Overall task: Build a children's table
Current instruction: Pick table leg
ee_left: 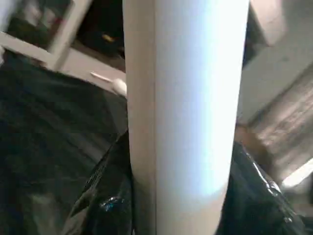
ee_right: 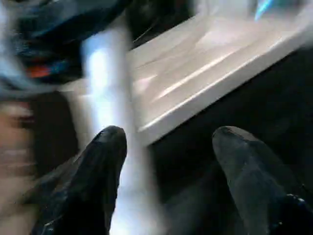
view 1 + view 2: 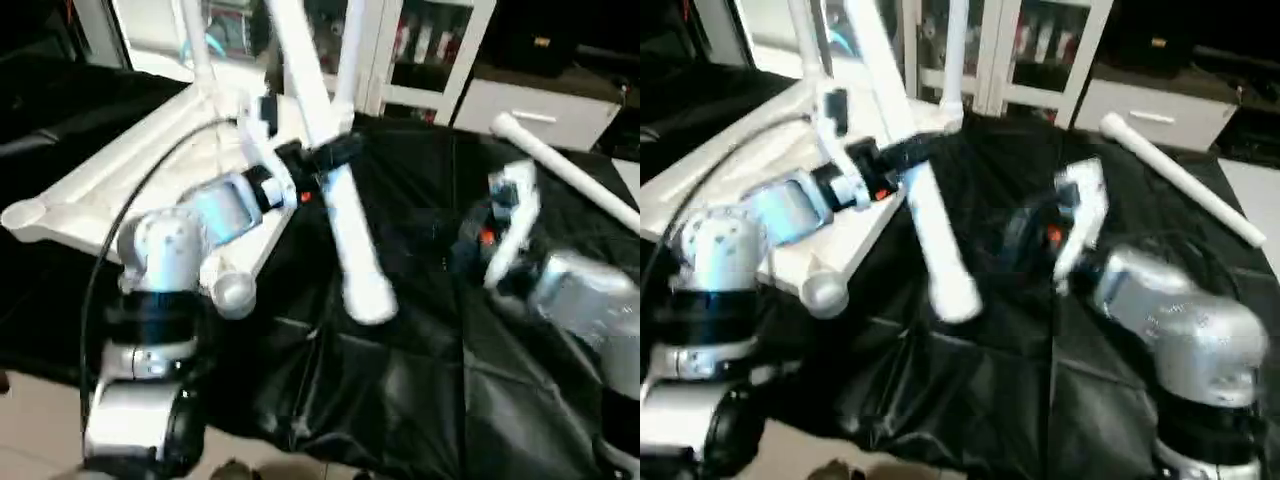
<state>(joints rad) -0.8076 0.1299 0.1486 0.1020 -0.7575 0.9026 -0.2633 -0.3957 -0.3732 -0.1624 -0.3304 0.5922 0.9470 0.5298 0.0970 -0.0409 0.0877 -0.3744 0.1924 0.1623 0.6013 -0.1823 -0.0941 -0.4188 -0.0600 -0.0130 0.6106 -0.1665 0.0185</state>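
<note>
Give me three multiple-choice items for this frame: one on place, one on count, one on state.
1. Where does the loose leg lie?
A. On the black cloth, at the robot's right
B. In a corner socket
C. On the floor

2. How many legs stand upright on the tabletop?
A. None
B. Two
C. Four

3. The right gripper is:
A. shut on a leg
B. shut, empty
C. open, empty

Answers:
1 A, it rests on the cloth beyond the right arm.
2 B, one standing leg and another rise at the far side.
3 C, its fingers stand apart, gripping nothing.
</note>
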